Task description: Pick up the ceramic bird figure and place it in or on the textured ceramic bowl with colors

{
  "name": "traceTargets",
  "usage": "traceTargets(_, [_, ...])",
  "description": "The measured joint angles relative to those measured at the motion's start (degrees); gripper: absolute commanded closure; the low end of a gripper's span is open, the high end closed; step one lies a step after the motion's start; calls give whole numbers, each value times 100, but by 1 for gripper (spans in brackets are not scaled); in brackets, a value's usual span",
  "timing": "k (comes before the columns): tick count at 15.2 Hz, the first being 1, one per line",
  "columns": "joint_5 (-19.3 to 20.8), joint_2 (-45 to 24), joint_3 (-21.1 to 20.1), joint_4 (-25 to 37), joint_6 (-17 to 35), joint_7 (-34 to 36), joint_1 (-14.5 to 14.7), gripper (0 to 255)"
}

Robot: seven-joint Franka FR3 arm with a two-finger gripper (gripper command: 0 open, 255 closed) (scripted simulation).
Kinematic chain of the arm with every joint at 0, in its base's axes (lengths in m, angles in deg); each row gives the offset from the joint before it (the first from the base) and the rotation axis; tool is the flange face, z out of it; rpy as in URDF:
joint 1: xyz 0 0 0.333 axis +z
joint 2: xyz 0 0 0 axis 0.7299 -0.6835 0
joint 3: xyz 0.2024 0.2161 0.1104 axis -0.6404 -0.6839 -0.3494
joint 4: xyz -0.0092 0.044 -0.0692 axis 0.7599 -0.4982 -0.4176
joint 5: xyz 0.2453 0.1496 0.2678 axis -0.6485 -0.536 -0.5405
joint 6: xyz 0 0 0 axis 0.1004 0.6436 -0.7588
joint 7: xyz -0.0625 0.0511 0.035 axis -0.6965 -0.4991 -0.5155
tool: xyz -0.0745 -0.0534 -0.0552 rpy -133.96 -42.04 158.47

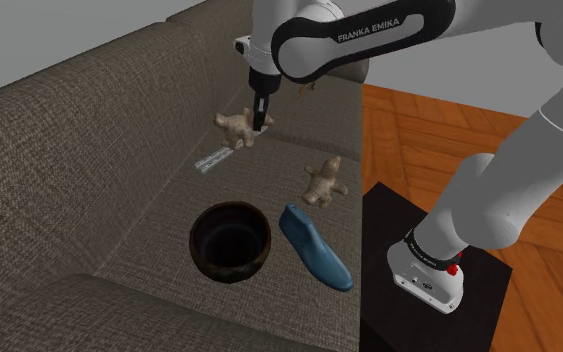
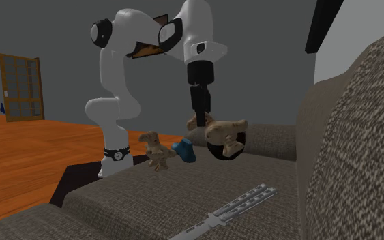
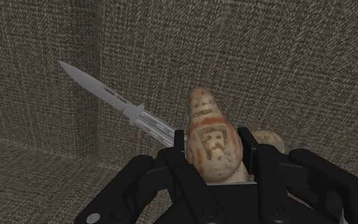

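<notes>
- Sofa: supports all items.
- Dark bowl: on the seat, beside a blue shoe form.
- Pincer: clamped on the speckled beige bird figure, raised above the seat near a folding knife.

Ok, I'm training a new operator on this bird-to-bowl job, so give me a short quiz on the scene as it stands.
1. True or false: the gripper is shut on a tan bird figure.
2. What lies on the sofa seat right beside the dark bowl? A) a blue shoe form B) a red mug C) a book
3. Short answer: how many bird figures can you count in the shoulder view?

Key: 1 true. 2 A. 3 two: the one in the gripper, and a second bird figure on the seat.
</notes>
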Motion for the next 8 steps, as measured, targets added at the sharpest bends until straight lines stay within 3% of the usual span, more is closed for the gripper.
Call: traceTargets(8, [-41,117,1,455,-570,-59,5,255])
